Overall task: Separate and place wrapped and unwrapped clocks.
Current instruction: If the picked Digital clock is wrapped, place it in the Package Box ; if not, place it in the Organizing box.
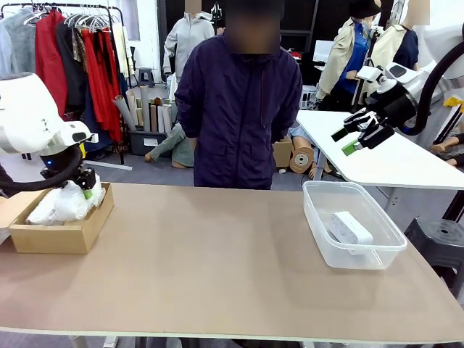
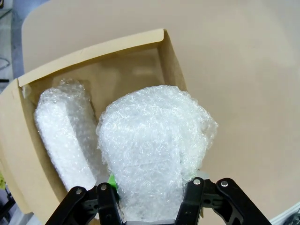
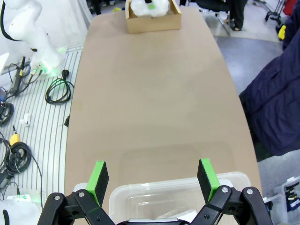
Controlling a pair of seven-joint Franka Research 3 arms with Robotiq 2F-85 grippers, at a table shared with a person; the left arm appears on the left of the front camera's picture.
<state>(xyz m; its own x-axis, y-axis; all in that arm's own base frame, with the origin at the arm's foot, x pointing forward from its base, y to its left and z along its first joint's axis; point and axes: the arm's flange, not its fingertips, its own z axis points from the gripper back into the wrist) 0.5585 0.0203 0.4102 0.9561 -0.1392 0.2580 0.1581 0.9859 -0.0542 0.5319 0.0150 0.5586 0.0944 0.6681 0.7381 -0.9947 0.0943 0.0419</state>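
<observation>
Smooth tan tabletop [image 1: 217, 246] across the lower front view, with a person in a dark navy jacket [image 1: 239, 101] standing at its far edge, upper middle of the frame.

Two bubble-wrapped clocks, crinkly whitish oblong lumps. Larger-looking one [image 2: 154, 150] at centre of the left wrist view, clamped between the left gripper's [image 2: 149, 197] black fingers, closed on its lower end, a green pad just showing at its left side. Second wrapped lump [image 2: 63, 136] at left of that view, lying along the floor of the open brown cardboard box [image 2: 140, 51], just beside the held one. In the front view, box [image 1: 69, 235] at lower left, whitish wrap [image 1: 61, 203] heaped above its rim under the left gripper [image 1: 85, 187].

One bare white clock [image 1: 350, 228], smooth rounded-rectangular block, lying inside the one clear plastic tub [image 1: 319, 225] at right of the front view.

Right gripper [image 1: 359, 138] raised at upper right, well above the tub, fingers spread wide and empty; green pads [image 3: 98, 180] apart in the right wrist view, tub rim [image 3: 150, 190] below between them.
</observation>
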